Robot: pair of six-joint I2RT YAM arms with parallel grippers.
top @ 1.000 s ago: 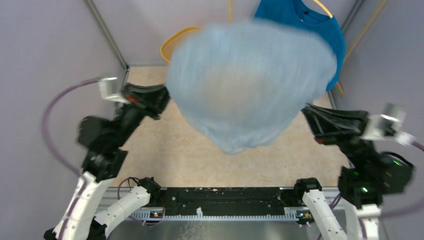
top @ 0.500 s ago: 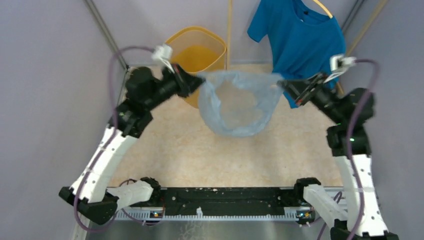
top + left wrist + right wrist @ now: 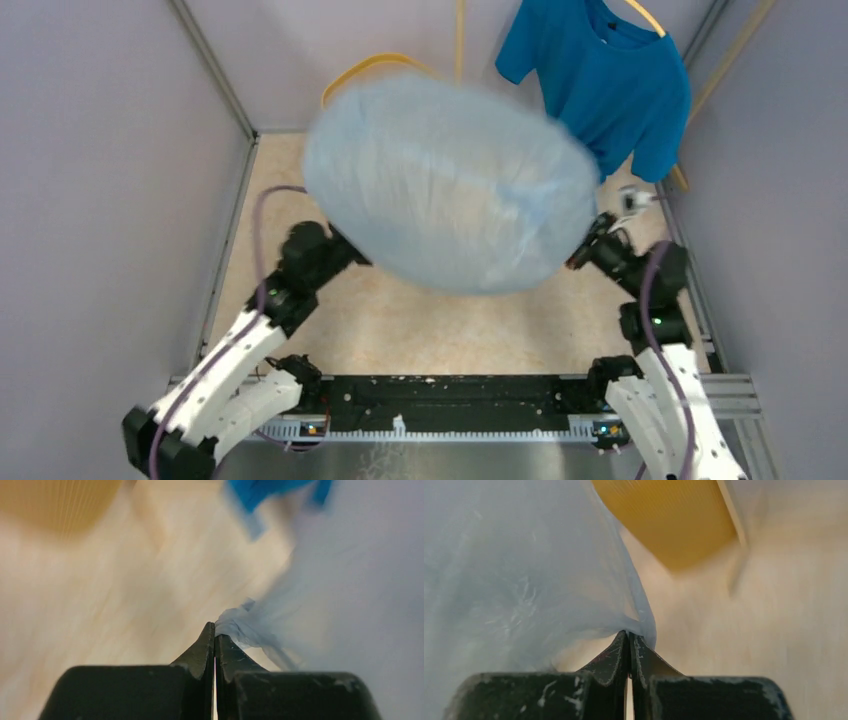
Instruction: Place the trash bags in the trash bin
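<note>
- Bag (image 3: pixel 450 185): pale blue, translucent, crinkly film. It is billowed into a wide rounded dome, motion-blurred, up in the air over the bench (image 3: pixel 400 320) between the two arms.
- Left end effector (image 3: pixel 214 630): fingers pressed together, pinching a twisted bunch of the bag's edge.
- Right end effector (image 3: pixel 629 637): fingers pressed together on a fold of the bag's edge.
- Bin (image 3: pixel 669 520): yellow-orange, finely ribbed, at the far side of the bench. In the top view only an arc of rim shows behind the bag.
- Count: one bag, one bin, two arms, one blue T-shirt (image 3: pixel 600 70) hanging far right.
</note>
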